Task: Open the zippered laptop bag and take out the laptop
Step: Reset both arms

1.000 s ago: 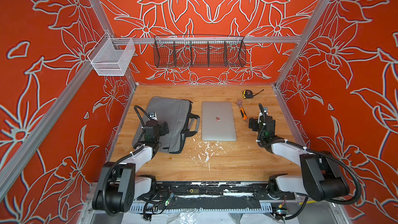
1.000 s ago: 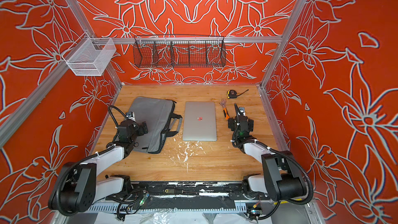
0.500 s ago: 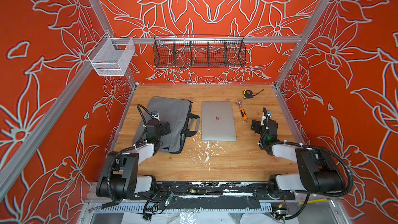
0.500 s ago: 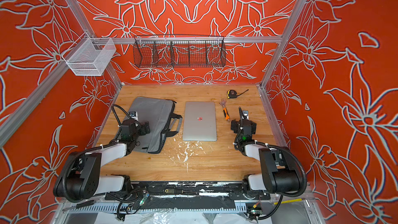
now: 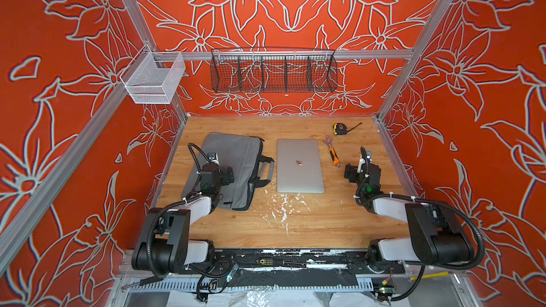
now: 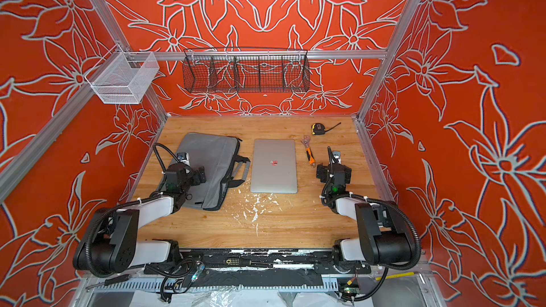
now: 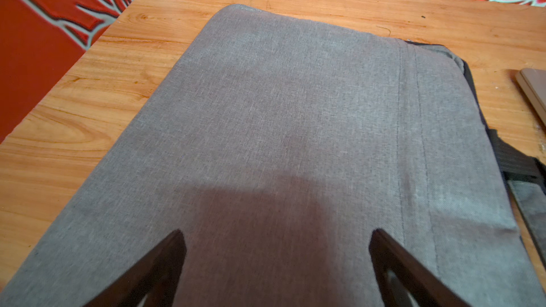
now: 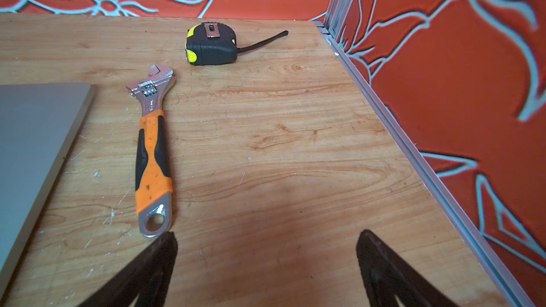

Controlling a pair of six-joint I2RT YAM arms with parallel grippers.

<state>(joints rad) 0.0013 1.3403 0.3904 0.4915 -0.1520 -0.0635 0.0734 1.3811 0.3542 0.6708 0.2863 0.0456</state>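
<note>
Nearest, in both top views, a wide strip of the light wooden tabletop [image 5: 325,222] lay bare except for white flecks, between the bases of the two arms. At centre left, the left gripper [image 7: 276,234] hung over the near half of the one large flat grey fabric zippered laptop bag [image 5: 239,149], jaws spread wide and gripping nothing. The bag's two dark-and-grey strap handles [image 5: 267,169] pointed toward the one thin silver-grey metal laptop [image 5: 298,178]. The laptop lay flat outside the bag, just beside it, at frame centre. At centre right, the right gripper [image 8: 268,234] gaped just as wide, holding nothing. It was over bare wood between one orange-handled adjustable wrench [image 8: 153,155] and the right wall's rail. Beyond sat one black-and-yellow tape measure [image 5: 339,129]. On the back wall hung one black wire basket [image 5: 273,72] of five compartments, only wall pattern showing through. At upper left hung one white mesh basket [image 5: 153,84].
</note>
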